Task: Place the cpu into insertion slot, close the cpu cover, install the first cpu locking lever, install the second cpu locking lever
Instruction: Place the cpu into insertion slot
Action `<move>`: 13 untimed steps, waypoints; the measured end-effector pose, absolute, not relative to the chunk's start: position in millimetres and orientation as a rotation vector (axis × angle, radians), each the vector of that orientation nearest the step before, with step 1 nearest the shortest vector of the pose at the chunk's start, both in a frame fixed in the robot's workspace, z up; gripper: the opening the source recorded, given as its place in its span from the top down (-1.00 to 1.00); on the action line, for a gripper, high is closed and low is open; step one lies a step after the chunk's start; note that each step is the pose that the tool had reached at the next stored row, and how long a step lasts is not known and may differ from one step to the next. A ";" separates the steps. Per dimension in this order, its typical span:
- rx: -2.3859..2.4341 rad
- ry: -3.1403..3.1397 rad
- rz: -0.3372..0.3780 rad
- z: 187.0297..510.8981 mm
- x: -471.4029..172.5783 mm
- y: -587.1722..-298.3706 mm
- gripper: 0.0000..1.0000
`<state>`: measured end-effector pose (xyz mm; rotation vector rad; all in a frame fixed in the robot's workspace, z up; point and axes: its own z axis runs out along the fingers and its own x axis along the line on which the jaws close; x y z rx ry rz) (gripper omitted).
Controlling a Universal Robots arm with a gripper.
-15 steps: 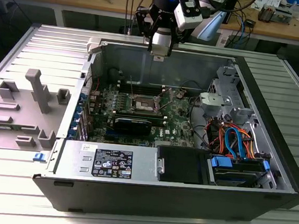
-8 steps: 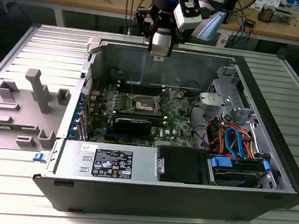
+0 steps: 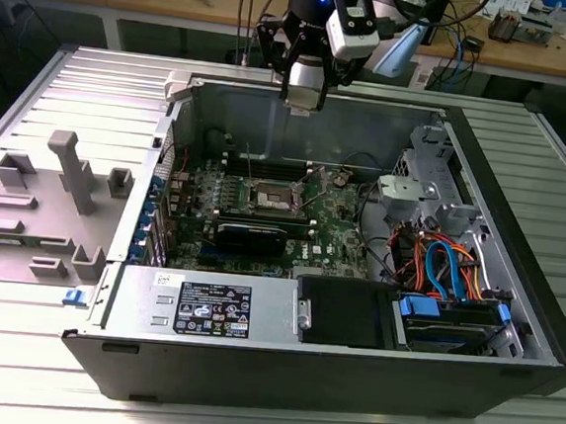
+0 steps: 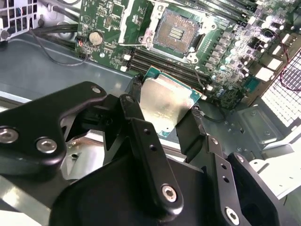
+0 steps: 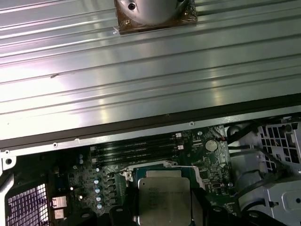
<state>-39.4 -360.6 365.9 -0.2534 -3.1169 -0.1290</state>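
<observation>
While the tool [image 3: 303, 97] hangs above the back wall of the open computer case [image 3: 251, 353], its two black fingers [image 4: 141, 136] are closed in and squeeze the cpu [image 4: 165, 101] by two sides. The cpu's shiny top shows in both wrist views. The cpu is up in the air. The insertion slot [image 4: 176, 33] lies open on the green board [image 4: 101, 14], well apart from the cpu.

A lab; cable-strewn workbenches [image 3: 559, 56]; opened computer case [image 3: 369, 132] on ribbed metal table [image 3: 245, 422]
</observation>
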 end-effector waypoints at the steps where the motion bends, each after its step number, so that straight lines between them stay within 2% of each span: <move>1: -0.266 -3.116 -0.129 365.8 -39.4 -360.8 -0.08; 13: -0.424 -3.103 -0.125 362.1 -39.4 -360.8 -0.08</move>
